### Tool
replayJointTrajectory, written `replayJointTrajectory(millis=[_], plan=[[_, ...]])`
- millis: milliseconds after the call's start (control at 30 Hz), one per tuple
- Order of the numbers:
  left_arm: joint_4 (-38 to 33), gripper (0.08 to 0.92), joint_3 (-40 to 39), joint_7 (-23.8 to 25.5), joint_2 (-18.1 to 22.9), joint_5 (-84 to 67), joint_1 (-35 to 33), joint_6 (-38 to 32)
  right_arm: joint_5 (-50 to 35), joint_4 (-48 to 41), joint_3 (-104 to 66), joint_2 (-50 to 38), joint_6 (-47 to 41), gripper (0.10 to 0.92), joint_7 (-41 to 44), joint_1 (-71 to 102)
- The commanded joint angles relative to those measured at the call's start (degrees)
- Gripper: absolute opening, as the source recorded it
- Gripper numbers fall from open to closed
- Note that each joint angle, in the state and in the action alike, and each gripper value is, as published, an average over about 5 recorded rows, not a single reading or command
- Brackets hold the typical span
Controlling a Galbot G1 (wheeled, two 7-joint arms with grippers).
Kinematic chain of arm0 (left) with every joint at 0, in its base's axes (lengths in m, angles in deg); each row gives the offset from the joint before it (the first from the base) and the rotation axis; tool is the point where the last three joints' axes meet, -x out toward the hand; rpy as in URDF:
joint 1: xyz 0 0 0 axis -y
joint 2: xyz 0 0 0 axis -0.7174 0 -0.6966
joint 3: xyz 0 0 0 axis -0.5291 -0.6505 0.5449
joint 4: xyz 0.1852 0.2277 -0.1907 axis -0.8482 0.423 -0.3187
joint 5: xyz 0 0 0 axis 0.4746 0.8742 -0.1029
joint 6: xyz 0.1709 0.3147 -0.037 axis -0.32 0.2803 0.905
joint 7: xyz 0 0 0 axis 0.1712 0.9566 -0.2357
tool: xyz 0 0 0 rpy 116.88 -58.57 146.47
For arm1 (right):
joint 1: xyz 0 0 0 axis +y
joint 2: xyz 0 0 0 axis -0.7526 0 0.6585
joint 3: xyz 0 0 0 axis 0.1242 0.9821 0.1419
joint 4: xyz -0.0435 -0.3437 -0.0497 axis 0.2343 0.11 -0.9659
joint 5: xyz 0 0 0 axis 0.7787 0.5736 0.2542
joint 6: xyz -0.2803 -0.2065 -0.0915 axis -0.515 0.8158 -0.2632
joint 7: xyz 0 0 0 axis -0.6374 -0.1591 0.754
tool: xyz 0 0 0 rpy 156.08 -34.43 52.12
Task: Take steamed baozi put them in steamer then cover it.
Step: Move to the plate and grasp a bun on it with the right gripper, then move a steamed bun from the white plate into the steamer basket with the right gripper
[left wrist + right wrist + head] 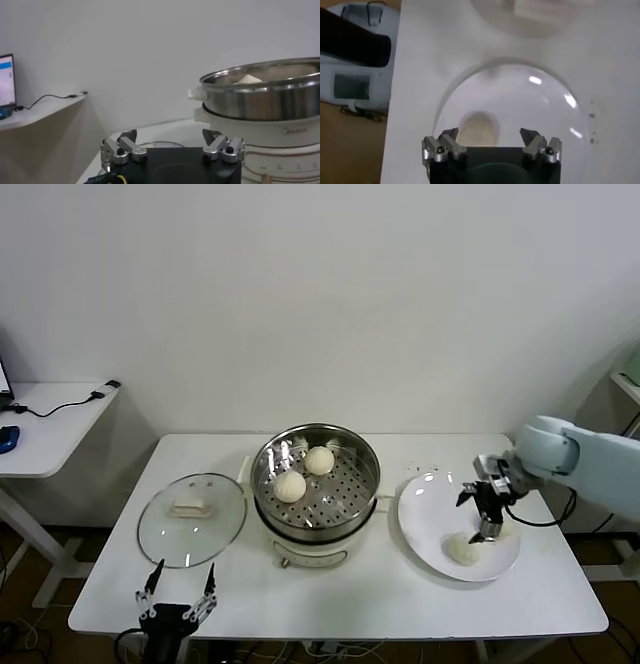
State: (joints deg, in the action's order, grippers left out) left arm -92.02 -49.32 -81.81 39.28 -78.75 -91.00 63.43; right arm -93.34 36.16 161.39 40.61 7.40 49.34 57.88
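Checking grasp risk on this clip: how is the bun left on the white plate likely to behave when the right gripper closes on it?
The baozi looks soft and domed, so it probably dents under pinching. It seems light, so it may slide on the glossy plate if nudged. The right gripper hangs open above it.

Three baozi — one steamer, cover, plate

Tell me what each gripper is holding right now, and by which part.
Nothing is held. The right gripper hangs open above the baozi on the plate, not yet closed on it. The left gripper is open and idle at the table's near edge.
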Motion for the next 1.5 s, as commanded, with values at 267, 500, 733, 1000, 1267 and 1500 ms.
replayJointTrajectory(millis=[267,500,733,1000,1267,1500], plan=[[0.9,0.823,0.1,-0.1,0.4,0.4,-0.1,-0.1,8.1,-8.1,-11.2,4.5,0.5,0.823,-1.1,15.8],[1.3,0.823,0.2,-0.2,0.5,0.4,0.0,-0.1,8.3,-9.8,-11.5,6.7,0.6,0.823,-0.8,16.1],[1.6,0.823,0.2,-0.2,0.5,0.5,0.1,-0.2,8.3,-10.7,-11.7,7.1,1.0,0.793,0.0,15.8],[1.7,0.823,0.2,-0.1,0.5,0.6,0.2,-0.2,8.1,-10.6,-11.1,6.9,1.6,0.676,0.9,14.4],[1.7,0.823,0.3,-0.1,0.3,0.6,-0.3,-0.4,8.6,-10.6,-4.0,7.9,13.1,0.66,4.3,1.6],[1.6,0.823,0.2,-0.1,0.3,0.6,-0.5,-0.5,10.2,-12.9,6.0,16.4,32.9,0.654,9.9,-19.6]])
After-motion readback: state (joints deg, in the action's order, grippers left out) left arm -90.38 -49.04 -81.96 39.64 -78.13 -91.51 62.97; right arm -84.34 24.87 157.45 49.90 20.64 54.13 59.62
